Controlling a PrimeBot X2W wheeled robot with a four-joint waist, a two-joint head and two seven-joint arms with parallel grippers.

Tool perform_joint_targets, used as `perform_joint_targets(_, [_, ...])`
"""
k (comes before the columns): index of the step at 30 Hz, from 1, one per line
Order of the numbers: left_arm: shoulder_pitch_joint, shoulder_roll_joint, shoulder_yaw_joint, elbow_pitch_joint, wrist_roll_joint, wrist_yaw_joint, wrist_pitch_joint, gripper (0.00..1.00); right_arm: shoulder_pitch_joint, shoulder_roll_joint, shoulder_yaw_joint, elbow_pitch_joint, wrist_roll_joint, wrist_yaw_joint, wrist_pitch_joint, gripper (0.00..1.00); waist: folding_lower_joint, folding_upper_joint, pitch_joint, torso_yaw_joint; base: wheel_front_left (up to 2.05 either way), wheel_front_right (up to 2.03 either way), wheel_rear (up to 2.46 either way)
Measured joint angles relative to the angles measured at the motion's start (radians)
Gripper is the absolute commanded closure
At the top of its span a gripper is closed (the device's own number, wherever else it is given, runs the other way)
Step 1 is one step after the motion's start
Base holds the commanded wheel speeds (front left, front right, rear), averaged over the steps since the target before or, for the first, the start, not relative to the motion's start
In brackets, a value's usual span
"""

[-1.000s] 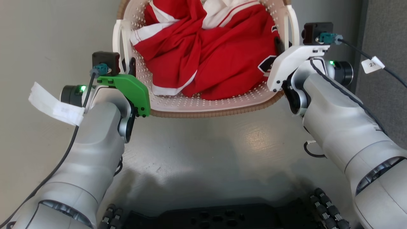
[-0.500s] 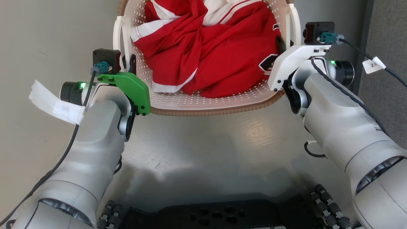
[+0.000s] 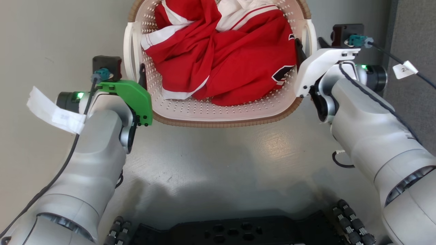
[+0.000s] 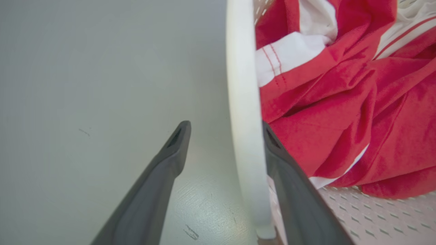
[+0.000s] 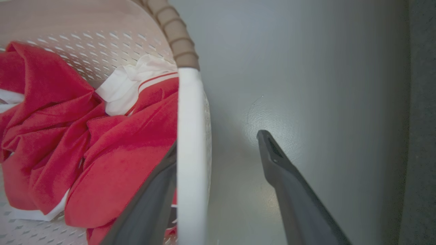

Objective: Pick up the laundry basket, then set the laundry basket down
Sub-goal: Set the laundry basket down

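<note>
Nearest is the robot's dark base [image 3: 238, 233] on the grey floor [image 3: 218, 160], with its pale forearms [image 3: 98, 149] reaching forward on either side. Just beyond them the laundry basket [image 3: 221, 119] appears to rest on that floor, centred between the arms and holding a crumpled red and white garment [image 3: 221, 58]. The left gripper [image 4: 225, 126] is spread apart astride the left handle [image 4: 243, 143]. Its inner finger lies against the handle on the garment side and its outer finger hangs clear over the floor. The right gripper [image 5: 218, 139] is likewise spread astride the right handle [image 5: 192, 153], with its outer finger well off it. Neither claw clamps anything. My reading is that both handles are bracketed but ungripped. That fits the release after setting down. For a lift, both claws need to close on the handles together and rise evenly so the load does not tip.
</note>
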Motion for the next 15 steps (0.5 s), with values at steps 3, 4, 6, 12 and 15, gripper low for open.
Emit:
perform_joint_targets(3, [0.0, 0.002, 0.0, 0.001, -0.006, 0.0, 0.0, 0.0, -0.007, -0.004, 0.0, 0.004, 0.0, 0.0, -0.006, 0.0, 0.0, 0.0, -0.005, 0.0, 0.0, 0.0, 0.0])
perform_joint_targets(4, [0.0, 0.002, 0.0, 0.002, -0.007, 0.0, 0.0, 0.0, -0.008, -0.004, 0.001, 0.004, 0.0, 0.0, -0.007, 0.0, 0.0, 0.0, -0.006, 0.0, 0.0, 0.0, 0.0])
perform_joint_targets(6, [0.0, 0.002, 0.0, 0.003, -0.013, 0.002, 0.0, 0.0, -0.008, -0.002, 0.002, 0.005, 0.0, 0.0, -0.007, 0.0, 0.0, 0.0, -0.01, 0.001, 0.0, 0.0, 0.0])
perform_joint_targets(12, [0.0, 0.0, 0.0, 0.014, -0.013, 0.006, -0.009, 0.0, -0.008, -0.003, 0.004, 0.006, 0.0, 0.0, -0.007, 0.0, 0.0, 0.0, -0.029, 0.0, 0.0, 0.0, 0.0])
perform_joint_targets(15, [0.0, 0.001, 0.0, 0.026, -0.013, 0.011, -0.009, 0.0, -0.007, -0.002, 0.006, 0.007, 0.001, 0.0, -0.008, 0.0, 0.0, 0.0, -0.044, -0.001, 0.0, 0.0, 0.0])
